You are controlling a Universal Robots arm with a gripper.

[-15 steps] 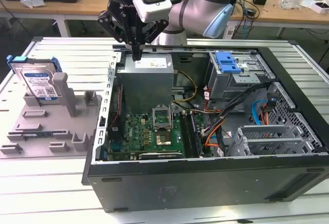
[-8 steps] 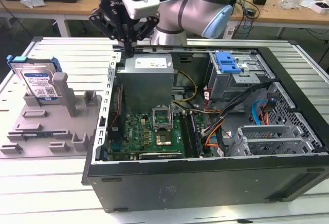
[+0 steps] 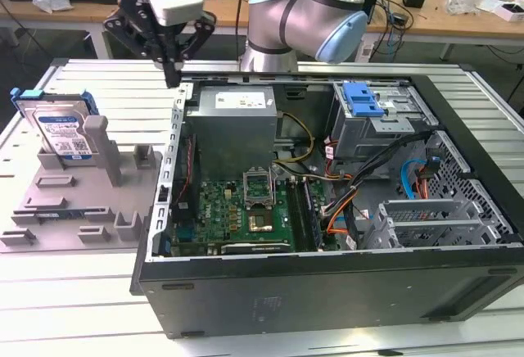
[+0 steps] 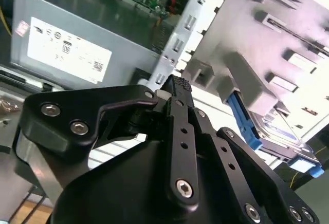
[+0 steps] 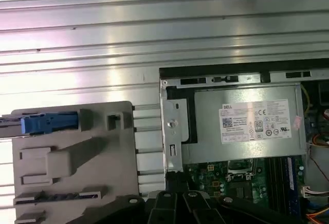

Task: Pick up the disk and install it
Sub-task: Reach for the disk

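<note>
Partly hidden: the disk [image 3: 59, 132], well apart from the pincer [image 3: 172, 77], propped at a tilt on a grey holder [image 3: 74, 205], with a grey post [image 3: 97, 142] covering one corner of it. In the second wrist view, disk [image 4: 280, 134] far beyond the fingertips [image 4: 177, 86], half covered by the blocks of the holder [image 4: 267, 44], blue carrier ends sticking out. In the first wrist view, seen as a blue tab [image 5: 49, 123] at the holder's [image 5: 72, 167] edge, rest cut off by the frame.

Pincer pressed together, nothing pinched, hanging above the rear corner of an open computer case [image 3: 327, 291], close to the grey power supply [image 3: 233, 115]. In the first wrist view, pincer [image 5: 175, 182] body cut off at the picture edge.

Below the pincer, bench [image 3: 98, 87] of ribbed aluminium slats, shiny with glare. Behind the pincer, wooden desks [image 3: 458, 13] with boxes and cables, too small to tell more.
</note>
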